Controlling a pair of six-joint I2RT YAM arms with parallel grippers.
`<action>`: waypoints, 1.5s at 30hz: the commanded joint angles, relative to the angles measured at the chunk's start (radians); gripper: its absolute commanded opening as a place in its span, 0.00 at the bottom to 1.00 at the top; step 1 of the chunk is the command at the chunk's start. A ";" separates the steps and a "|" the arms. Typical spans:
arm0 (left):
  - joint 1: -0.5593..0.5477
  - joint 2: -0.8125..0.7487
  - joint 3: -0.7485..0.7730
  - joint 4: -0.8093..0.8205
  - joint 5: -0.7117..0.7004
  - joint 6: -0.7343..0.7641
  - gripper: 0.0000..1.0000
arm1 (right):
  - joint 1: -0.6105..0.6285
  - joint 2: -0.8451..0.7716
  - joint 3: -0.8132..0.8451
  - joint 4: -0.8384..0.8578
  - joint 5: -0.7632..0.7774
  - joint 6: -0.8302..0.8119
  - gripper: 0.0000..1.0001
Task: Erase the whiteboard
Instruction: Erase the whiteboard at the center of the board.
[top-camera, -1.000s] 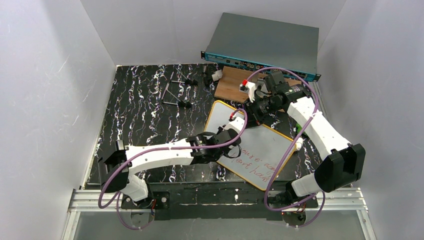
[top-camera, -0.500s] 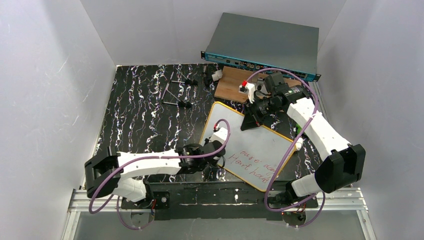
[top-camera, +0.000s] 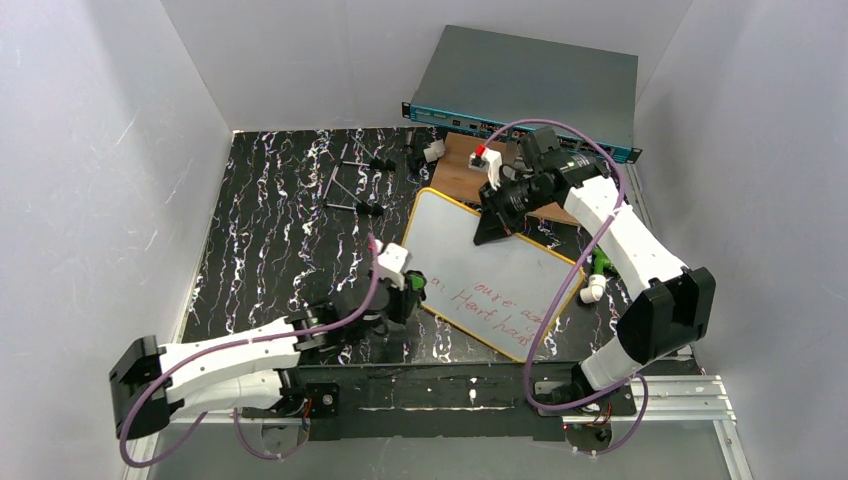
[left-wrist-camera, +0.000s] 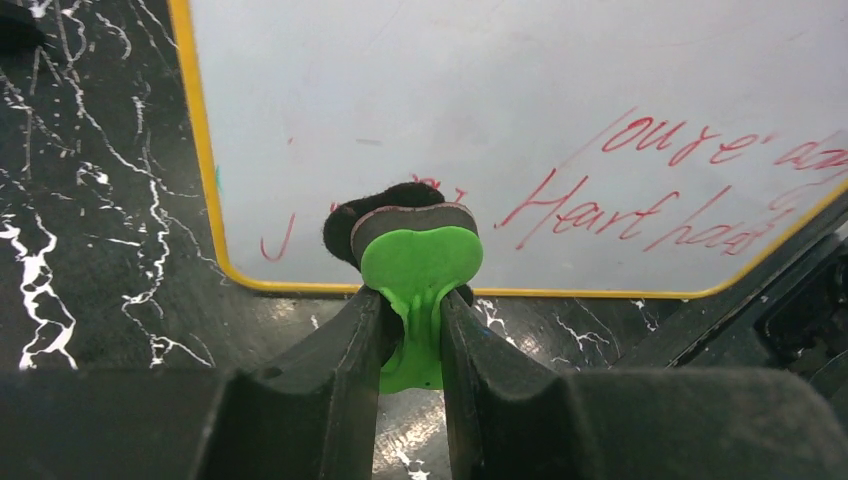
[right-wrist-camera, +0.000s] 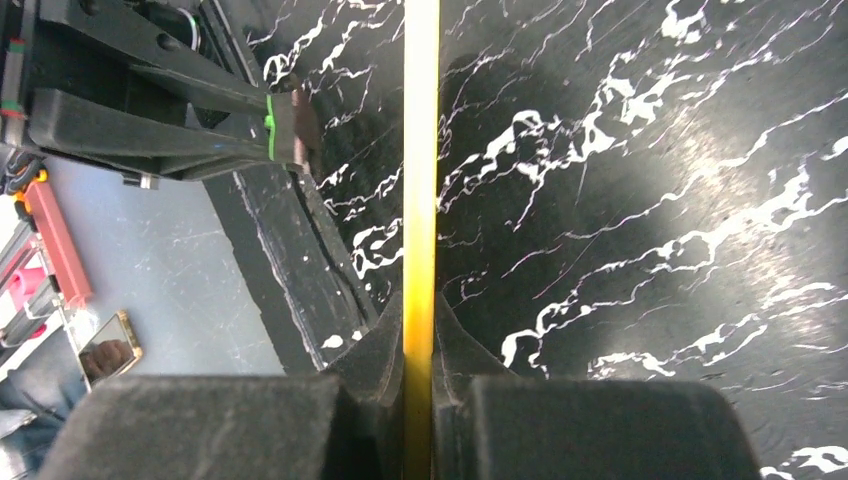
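Whiteboard (top-camera: 500, 285) is held slantwise above the black marbled table (top-camera: 270, 240), in front of the two arm bases and just before the wooden board (top-camera: 455, 165). Its far half is wiped white. Red handwriting runs in two lines across the near half, and the left wrist view (left-wrist-camera: 500, 120) shows those lines unerased inside the orange-yellow frame. Compared with a second ago the board sits slightly further toward the far left, and more of the writing's left end is uncovered.

The right gripper (top-camera: 487, 232) is clamped down narrow on the board. In its own view (right-wrist-camera: 420, 335) the frame (right-wrist-camera: 421, 150) passes edge-on between the two fingers, pinched on both sides.

The left gripper (top-camera: 403, 292) grips a green eraser (left-wrist-camera: 420, 262) by its stem, fingers (left-wrist-camera: 345, 345) drawn close on either side. The eraser's black felt pad (left-wrist-camera: 385, 200) sits over the board's near-left corner, just inside the frame, at the start of the lower line. A second ago this gripper was up near the board's middle. It has since drawn back toward the near left, and its arm now lies off the board.

A grey rack unit (top-camera: 530, 85) stands beyond the wooden board, and thin metal rods (top-camera: 350, 185) lie to the far left of the whiteboard.
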 joint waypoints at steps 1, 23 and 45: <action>0.074 -0.158 -0.113 0.122 0.080 -0.008 0.00 | 0.004 0.010 0.116 0.041 -0.054 0.025 0.01; 0.136 -0.052 -0.113 0.229 0.206 0.001 0.00 | 0.023 -0.010 0.010 0.174 -0.050 0.149 0.01; 0.134 -0.034 -0.119 0.242 0.229 -0.078 0.00 | 0.024 -0.050 -0.032 0.200 -0.049 0.145 0.01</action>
